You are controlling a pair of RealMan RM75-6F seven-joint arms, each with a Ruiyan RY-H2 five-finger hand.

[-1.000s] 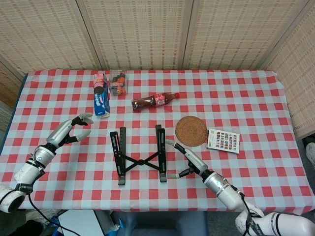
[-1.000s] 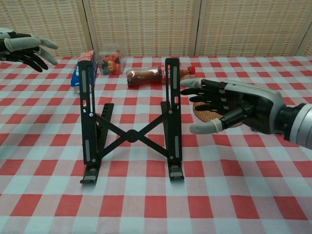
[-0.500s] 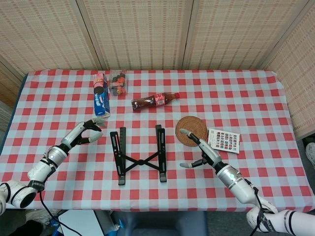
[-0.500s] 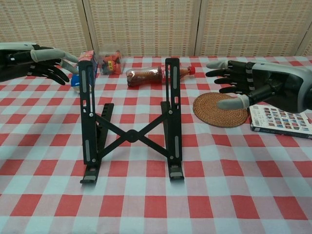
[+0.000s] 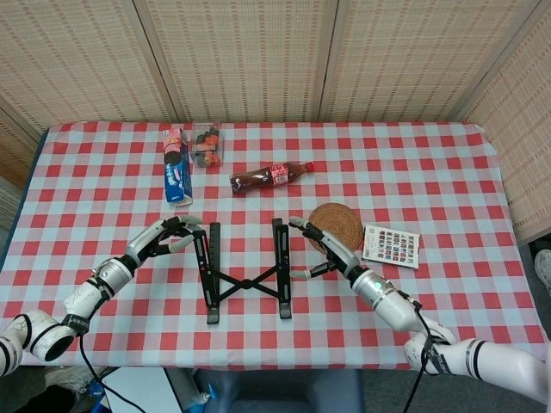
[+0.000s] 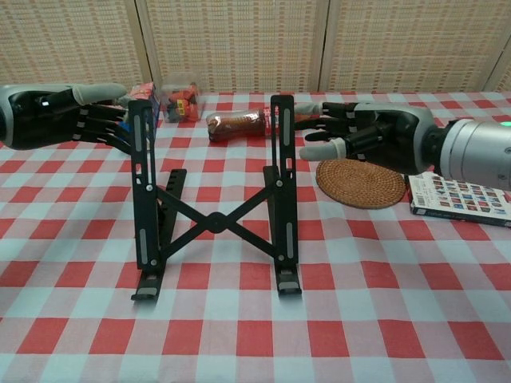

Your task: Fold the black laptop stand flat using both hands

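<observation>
The black laptop stand [image 6: 214, 209] stands propped up on the red-and-white checked tablecloth [image 6: 383, 263], its two rails raised and joined by a crossed brace, right between the two hands. The left hand [image 6: 76, 118] sits at the outer side of the stand's left rail, fingers [image 5: 176, 232] spread and reaching toward the top of that rail; from the chest view they look right up against it, but whether they actually touch it I cannot tell. It holds nothing, fingers apart. The right hand [image 6: 363, 132] comes in from the other side, open too, fingers extended toward the upper part of the right rail and just beside it, thumb tucked lower, nothing in its grasp. In the head view the same right hand [image 5: 331, 249] hangs just outside the right rail.

Directly under and behind the right hand lies a round woven coaster [image 5: 340, 225], and further out from it, past the wrist, a small box with a grid of coloured squares [image 5: 392, 245]. Beyond the fingertips of both hands, past the stand, a cola bottle [image 5: 269, 176] lies on its side. Beyond the left hand stands a blue cookie package [image 5: 176, 168], with a clear snack container [image 5: 206, 146] just beside it.
</observation>
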